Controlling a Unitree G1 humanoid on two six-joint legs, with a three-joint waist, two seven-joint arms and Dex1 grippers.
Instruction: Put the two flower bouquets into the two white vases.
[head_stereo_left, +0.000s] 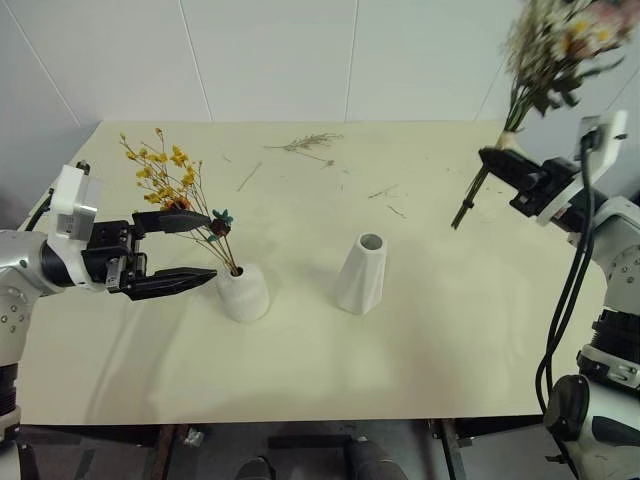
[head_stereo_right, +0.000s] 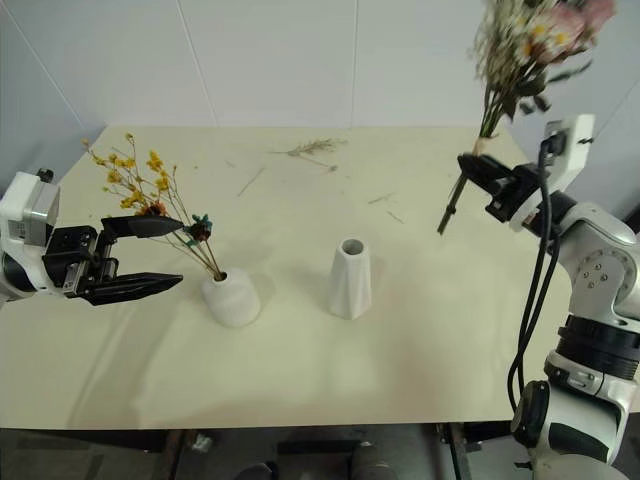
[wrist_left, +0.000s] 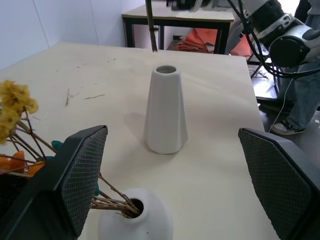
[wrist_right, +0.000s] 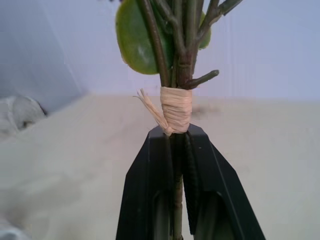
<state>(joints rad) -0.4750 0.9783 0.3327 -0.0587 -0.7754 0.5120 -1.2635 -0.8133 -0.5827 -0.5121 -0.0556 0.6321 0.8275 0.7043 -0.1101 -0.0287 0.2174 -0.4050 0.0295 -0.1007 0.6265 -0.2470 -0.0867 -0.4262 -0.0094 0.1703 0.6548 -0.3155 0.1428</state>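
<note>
Right wrist view: rose bouquet (wrist_right: 176, 75), stems bound in tan raffia, clamped in the right gripper (wrist_right: 176, 145), held high over the table's (head_stereo_left: 300, 370) right edge. Yellow bouquet (head_stereo_left: 175, 185) sits in the matte dome vase (head_stereo_left: 244, 293); left gripper (head_stereo_left: 180, 252) gapes beside it. Faceted cone vase (head_stereo_left: 361, 274) stands empty mid-table.

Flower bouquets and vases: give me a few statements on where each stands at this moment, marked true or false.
1. The yellow-blossom bouquet stands with its stems in the short rounded vase. True.
2. The tall tapered vase holds the pink rose bouquet. False: its mouth is empty.
3. The right gripper is shut on the pink rose bouquet, held above the table. True.
4. The left gripper is shut on the short vase. False: its jaws stand open beside it.
5. Both vases lie tipped over. False: both stand upright.
</note>
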